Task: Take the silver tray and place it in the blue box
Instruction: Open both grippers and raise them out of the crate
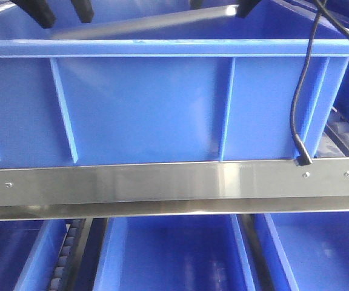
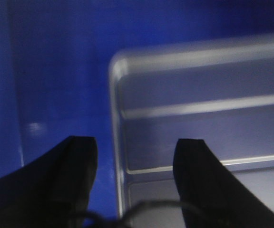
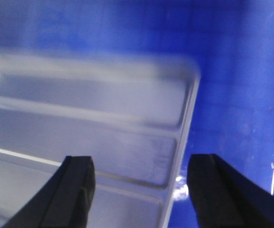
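Placement stage. The tray (image 2: 203, 123) lies inside the box (image 1: 144, 109), seen by both wrist views against the box's blue interior; whether it rests flat on the floor cannot be told, and in the front view it appears as a grey band (image 1: 162, 24) sloping above the box rim. Left gripper (image 2: 134, 164): jaws spread, straddling the tray's left rim, one finger (image 2: 77, 166) outside over blue plastic, the other over the tray floor; no contact is visible. Right gripper (image 3: 139, 183): jaws likewise spread across the right rim, apparently released. Each gripper takes one short end, which would keep a wide, shallow tray level while it is lowered. Judged nearly complete. A steel rail (image 1: 174, 185) fronts the box; a black cable (image 1: 295, 115) hangs across its right side.
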Robot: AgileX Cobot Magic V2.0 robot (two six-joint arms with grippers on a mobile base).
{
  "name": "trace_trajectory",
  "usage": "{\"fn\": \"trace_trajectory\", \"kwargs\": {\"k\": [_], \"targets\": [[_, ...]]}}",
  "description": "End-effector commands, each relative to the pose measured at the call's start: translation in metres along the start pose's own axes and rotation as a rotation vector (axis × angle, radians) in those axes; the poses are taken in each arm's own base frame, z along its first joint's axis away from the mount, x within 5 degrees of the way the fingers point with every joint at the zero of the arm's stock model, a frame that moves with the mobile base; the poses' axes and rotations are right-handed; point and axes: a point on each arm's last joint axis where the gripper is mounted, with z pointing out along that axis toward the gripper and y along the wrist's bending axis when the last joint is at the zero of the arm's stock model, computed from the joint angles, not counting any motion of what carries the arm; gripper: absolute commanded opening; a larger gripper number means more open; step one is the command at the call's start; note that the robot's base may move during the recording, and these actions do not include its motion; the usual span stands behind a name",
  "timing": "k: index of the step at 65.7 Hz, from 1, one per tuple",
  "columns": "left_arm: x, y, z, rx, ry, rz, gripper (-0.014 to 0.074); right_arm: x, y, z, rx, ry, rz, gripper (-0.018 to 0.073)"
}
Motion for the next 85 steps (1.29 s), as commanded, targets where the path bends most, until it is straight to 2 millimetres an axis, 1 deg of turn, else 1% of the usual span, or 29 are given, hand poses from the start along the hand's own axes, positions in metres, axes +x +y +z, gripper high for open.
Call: {"fn": "trace_trajectory", "kwargs": {"k": [1,10,13,15,21,25,28,32,39,44,52,58,59,61,63,64,65,66,67,71,72,73,74,78,85], "targets": [[-0.015,0.005,-0.030,0.031,-0.121,-0.040,0.0295,-0.022,0.005,-0.035,-0.049,-0.185,-0.023,0.0531],[-0.015,0.006,-0.030,0.039,-0.118,-0.052,0.0293,-0.023,0.006,-0.036,-0.055,-0.201,-0.023,0.0529],[-0.015,0.006,-0.030,0.040,-0.117,-0.053,0.0276,-0.024,0.006,-0.036,-0.056,-0.203,-0.023,0.0513],[-0.015,0.006,-0.030,0.040,-0.117,-0.053,0.0248,-0.024,0.006,-0.036,-0.056,-0.204,-0.023,0.0491],[-0.016,0.006,-0.030,0.041,-0.122,-0.053,0.0130,-0.024,0.006,-0.035,-0.056,-0.204,-0.023,0.0345],[-0.017,0.005,-0.030,0.044,-0.134,-0.053,0.0044,-0.024,0.006,-0.034,-0.057,-0.205,-0.024,0.0204],[-0.018,0.005,-0.029,0.046,-0.141,-0.053,-0.0013,-0.024,0.006,-0.033,-0.057,-0.206,-0.024,0.0127],[-0.019,0.005,-0.027,0.048,-0.147,-0.053,-0.0010,-0.025,0.006,-0.031,-0.060,-0.213,-0.023,0.0041],[-0.019,0.005,-0.026,0.046,-0.148,-0.050,-0.0010,-0.025,0.007,-0.029,-0.063,-0.220,-0.023,0.0053],[-0.018,0.010,-0.032,0.037,-0.140,-0.055,-0.0010,-0.025,0.006,-0.029,-0.060,-0.212,-0.023,0.0053],[-0.017,0.010,-0.046,0.071,-0.162,-0.081,-0.0004,-0.024,0.008,-0.031,-0.070,-0.225,-0.025,0.0053],[-0.014,0.010,-0.059,0.096,-0.254,-0.081,-0.0004,-0.019,0.012,-0.036,-0.094,-0.257,-0.035,0.0053],[-0.013,0.010,-0.063,0.102,-0.271,-0.083,-0.0004,-0.018,0.013,-0.037,-0.098,-0.262,-0.036,0.0053],[-0.009,0.010,-0.070,0.116,-0.302,-0.090,-0.0004,-0.015,0.015,-0.045,-0.117,-0.297,-0.042,0.0053],[-0.003,0.012,-0.072,0.117,-0.314,-0.090,-0.0004,-0.011,0.014,-0.047,-0.125,-0.312,-0.045,0.0053],[-0.002,0.012,-0.077,0.122,-0.333,-0.091,-0.0004,-0.010,0.015,-0.052,-0.137,-0.338,-0.047,0.0053],[0.002,0.013,-0.076,0.121,-0.331,-0.091,-0.0004,-0.006,0.014,-0.052,-0.141,-0.343,-0.048,0.0053],[0.004,0.013,-0.078,0.123,-0.343,-0.092,-0.0004,-0.006,0.014,-0.057,-0.154,-0.373,-0.048,0.0053],[0.009,0.014,-0.080,0.123,-0.346,-0.092,-0.0004,-0.002,0.013,-0.057,-0.158,-0.378,-0.050,0.0053],[0.021,0.017,-0.088,0.130,-0.385,-0.088,-0.0004,0.008,0.011,-0.067,-0.183,-0.454,-0.077,0.0053],[0.024,0.018,-0.093,0.131,-0.404,-0.078,-0.0004,0.010,0.012,-0.070,-0.194,-0.485,-0.089,0.0053],[0.028,0.019,-0.092,0.131,-0.416,-0.069,-0.0004,0.014,0.010,-0.072,-0.196,-0.502,-0.109,0.0053],[0.031,0.020,-0.097,0.132,-0.438,-0.057,-0.0004,0.016,0.011,-0.075,-0.206,-0.536,-0.126,0.0053],[0.046,0.023,-0.106,0.141,-0.516,-0.042,-0.0004,0.030,0.006,-0.085,-0.216,-0.625,-0.194,0.0053],[0.072,0.030,-0.117,0.149,-0.660,-0.003,-0.0004,0.054,-0.003,-0.103,-0.253,-0.760,-0.251,0.0053]]}}
